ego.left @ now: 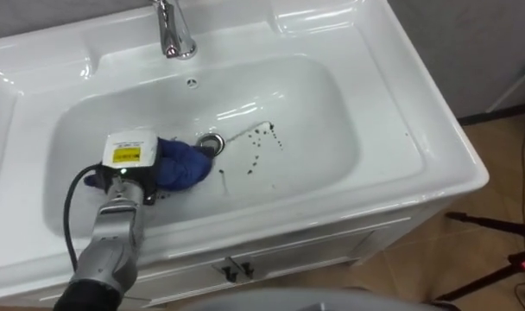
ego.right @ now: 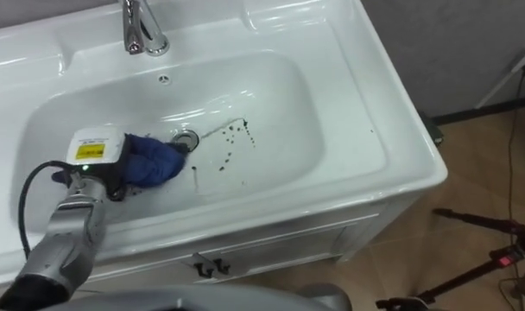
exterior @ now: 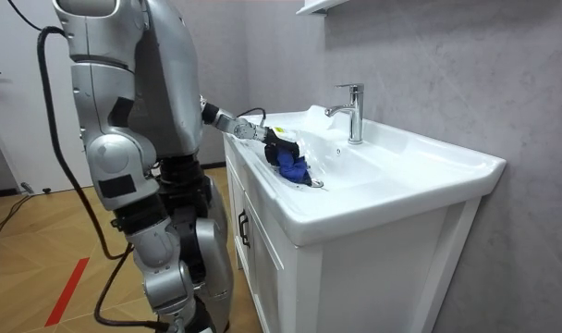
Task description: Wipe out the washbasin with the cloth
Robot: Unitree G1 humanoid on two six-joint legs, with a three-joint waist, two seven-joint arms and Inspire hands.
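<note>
Here's the robot side-on: a smooth silver-grey shell over torso and thighs, rounded silver caps at the joints, and black sections at the waist and between the plates. A thick dark cable arcs off the upper back and runs down to the right forearm. Up close now, the forearm is a brushed silver tube, and a thin black cable loops out beside it to the wrist. The left hand (ego.left: 129,173) is black, with a white tag on its back carrying a yellow label.
</note>
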